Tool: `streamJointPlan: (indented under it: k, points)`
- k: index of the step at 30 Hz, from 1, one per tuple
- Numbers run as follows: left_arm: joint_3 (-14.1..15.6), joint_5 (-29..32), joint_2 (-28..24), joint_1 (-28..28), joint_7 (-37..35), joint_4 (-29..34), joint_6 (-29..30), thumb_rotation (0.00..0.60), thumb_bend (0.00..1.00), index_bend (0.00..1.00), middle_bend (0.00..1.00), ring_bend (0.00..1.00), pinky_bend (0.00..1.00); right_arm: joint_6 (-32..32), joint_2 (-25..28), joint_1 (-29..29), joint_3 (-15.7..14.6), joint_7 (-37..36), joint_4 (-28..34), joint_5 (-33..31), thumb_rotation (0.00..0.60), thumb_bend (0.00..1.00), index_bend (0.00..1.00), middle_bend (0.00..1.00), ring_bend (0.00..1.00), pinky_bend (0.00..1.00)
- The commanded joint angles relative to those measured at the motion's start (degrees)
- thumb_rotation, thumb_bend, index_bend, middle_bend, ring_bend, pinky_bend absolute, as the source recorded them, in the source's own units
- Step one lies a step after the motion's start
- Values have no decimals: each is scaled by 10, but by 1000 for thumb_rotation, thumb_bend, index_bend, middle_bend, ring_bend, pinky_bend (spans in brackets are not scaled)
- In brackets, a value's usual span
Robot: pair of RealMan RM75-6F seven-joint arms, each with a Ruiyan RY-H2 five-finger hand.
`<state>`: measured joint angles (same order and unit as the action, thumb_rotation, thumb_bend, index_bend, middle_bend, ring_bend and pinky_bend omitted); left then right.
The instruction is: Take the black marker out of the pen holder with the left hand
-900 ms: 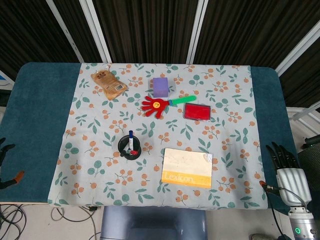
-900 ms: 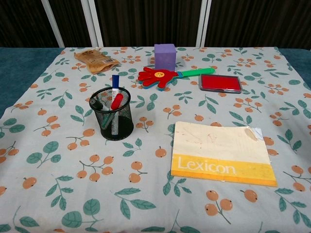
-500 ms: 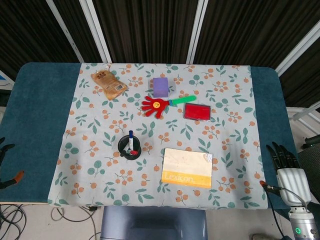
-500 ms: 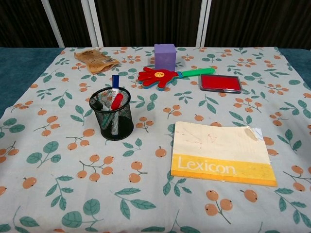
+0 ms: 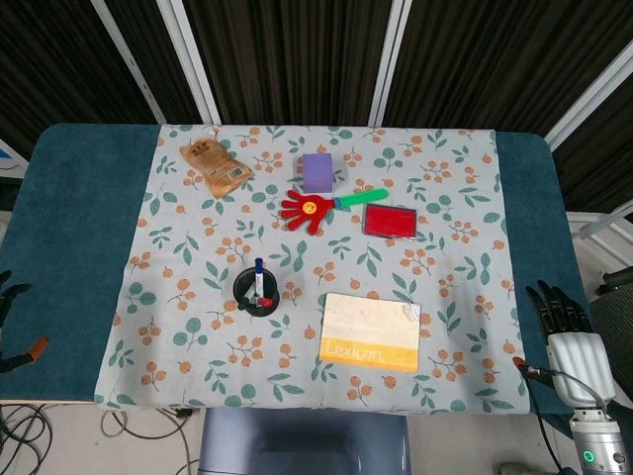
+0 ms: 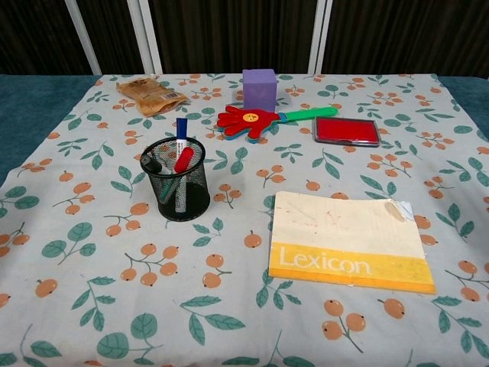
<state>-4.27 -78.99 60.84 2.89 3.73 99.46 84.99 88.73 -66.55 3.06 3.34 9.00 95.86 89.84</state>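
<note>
A black mesh pen holder stands on the left half of the floral cloth, also seen in the head view. The black marker leans in it at the left side, beside a red marker and a blue-capped marker. Only the dark fingertips of my left hand show at the far left edge of the head view, stretched out, holding nothing, far from the holder. My right hand hangs off the table's right front corner, fingers spread and empty.
A Lexicon notebook lies right of the holder. Behind are a red hand-shaped clapper, a purple cube, a red stamp pad and a brown snack packet. Teal table edge flanks the cloth.
</note>
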Motion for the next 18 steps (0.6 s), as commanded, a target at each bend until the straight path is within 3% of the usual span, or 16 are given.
streamJointPlan:
  k: [1, 7, 12, 18]
  points:
    - [-1, -5, 1, 3, -8, -7, -1, 600, 176, 222, 58, 0, 0, 0, 0, 0, 0, 0, 0, 0, 600, 29, 14, 0, 0, 150]
    - [-1, -27, 4, 8, -38, -26, 1, 600, 177, 230, 62, 0, 0, -4, -2, 2, -1, 2, -1, -1, 600, 27, 14, 0, 0, 150]
    - [2, -79, -4, 22, -115, -41, 1, 600, 177, 230, 65, 0, 0, -7, -2, 2, -1, 4, -1, -3, 600, 28, 15, 0, 0, 150]
    - [-15, -104, -31, 76, -146, -36, -49, 600, 177, 230, 65, 0, 0, -8, -4, 3, -1, 7, -2, -3, 600, 28, 15, 0, 0, 151]
